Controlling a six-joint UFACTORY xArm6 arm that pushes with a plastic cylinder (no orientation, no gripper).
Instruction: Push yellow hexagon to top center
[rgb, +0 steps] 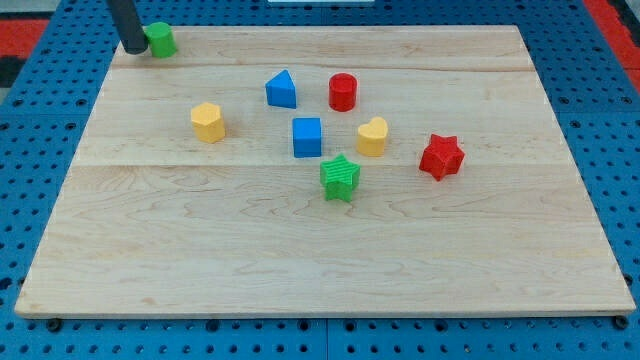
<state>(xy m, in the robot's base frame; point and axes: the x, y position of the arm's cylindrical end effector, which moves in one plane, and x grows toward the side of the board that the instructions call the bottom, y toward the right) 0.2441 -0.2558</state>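
Yellow hexagon (208, 122) is seen on the left-middle of the bench (300, 260), upright, apart from all other blocks. Nearest neighbours: blue triangular block (282, 89) toward the view's upper right, blue cube (307, 137) to the right. Further right a red cylinder (343, 91), yellow heart (372, 137), green star (340, 178), red star (441, 156) are noted. No jaws are fitted, so no open or closed state can be told; my tip (132, 48) is at the top-left corner, just beside the green block (159, 40), possibly touching, well apart from the hexagon, up and left of it. For a good push, the tip should be brought round to the hexagon's lower-left side, then driven up-right; the blue triangular block likely needs to be passed on its left
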